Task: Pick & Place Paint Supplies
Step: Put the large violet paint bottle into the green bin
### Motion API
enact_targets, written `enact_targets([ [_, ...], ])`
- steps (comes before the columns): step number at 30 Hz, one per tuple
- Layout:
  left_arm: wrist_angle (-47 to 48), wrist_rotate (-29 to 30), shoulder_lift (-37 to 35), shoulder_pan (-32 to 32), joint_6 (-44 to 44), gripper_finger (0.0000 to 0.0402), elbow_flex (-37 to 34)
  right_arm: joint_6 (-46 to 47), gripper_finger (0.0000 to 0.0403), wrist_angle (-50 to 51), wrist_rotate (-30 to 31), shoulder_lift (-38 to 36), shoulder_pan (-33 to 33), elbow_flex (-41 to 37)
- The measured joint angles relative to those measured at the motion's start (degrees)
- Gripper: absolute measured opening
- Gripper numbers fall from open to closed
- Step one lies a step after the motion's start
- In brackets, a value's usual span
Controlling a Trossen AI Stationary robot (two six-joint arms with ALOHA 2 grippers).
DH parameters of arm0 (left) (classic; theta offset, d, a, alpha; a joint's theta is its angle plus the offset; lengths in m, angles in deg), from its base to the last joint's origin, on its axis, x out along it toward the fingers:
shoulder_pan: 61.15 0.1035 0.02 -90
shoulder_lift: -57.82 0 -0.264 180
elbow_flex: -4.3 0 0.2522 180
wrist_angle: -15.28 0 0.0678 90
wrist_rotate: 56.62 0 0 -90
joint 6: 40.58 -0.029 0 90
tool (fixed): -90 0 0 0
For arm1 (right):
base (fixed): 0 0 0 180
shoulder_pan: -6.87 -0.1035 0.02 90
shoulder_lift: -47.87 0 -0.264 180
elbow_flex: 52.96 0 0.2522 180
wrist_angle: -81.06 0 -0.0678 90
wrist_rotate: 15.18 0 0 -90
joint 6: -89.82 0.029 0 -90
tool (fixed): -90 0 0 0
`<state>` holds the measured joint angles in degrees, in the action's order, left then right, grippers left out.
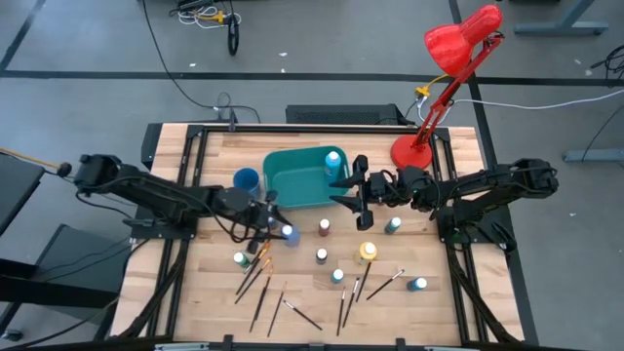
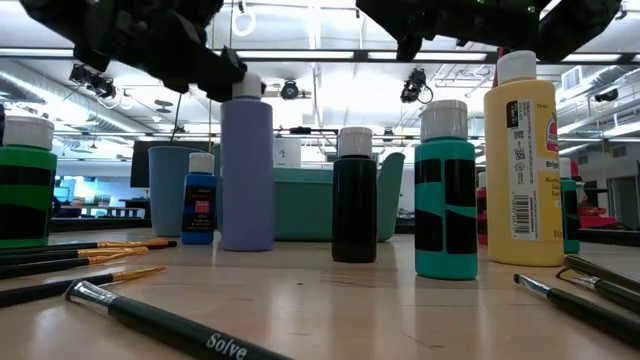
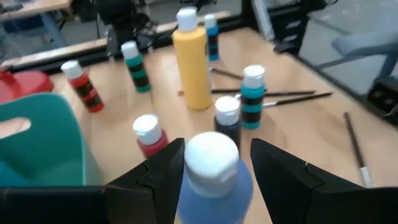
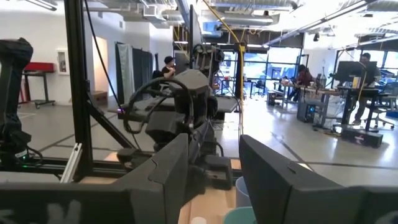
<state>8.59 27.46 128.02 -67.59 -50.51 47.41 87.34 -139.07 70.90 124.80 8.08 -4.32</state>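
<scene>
Left gripper [image 3: 211,171]: fingers astride a blue bottle [image 3: 214,180] near the teal bin's [image 1: 292,180] front corner; whether they press it cannot be told.
Right gripper [image 1: 357,192]: fingers spread, empty, raised at the bin's right edge.
Paint supplies: bottles and brushes [image 1: 261,297] scattered over the front half of the surface [image 1: 448,307].
Nearby obstacles: yellow bottle [image 3: 191,59], small blue cup [image 1: 246,180], red lamp [image 1: 444,78].
Open room: bare wood along the front right edge.

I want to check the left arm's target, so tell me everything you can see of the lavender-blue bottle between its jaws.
The lavender-blue bottle is a plain, smooth plastic cylinder with a white cap. It stands upright on the wooden table, near the teal bin's front corner. The left gripper sits over it, jaws open either side of the cap, apparently not touching.
</scene>
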Motion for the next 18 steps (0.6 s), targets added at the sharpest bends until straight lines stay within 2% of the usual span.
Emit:
enact_targets([
  [6,3.39,6.07,0.34,0.0,-1.26,0.0195,1.41,0.0,0.0149,0.02,0.02,0.0,0.02,0.02],
  [12,2.98,5.97,0.34,0.0,-2.73,0.0195,1.46,0.0,0.0149,-0.02,0.02,0.0,0.02,0.02],
  [18,2.73,2.13,0.34,0.0,-0.88,0.0195,1.46,-0.01,0.0149,-0.05,0.02,0.0,0.02,0.02],
])
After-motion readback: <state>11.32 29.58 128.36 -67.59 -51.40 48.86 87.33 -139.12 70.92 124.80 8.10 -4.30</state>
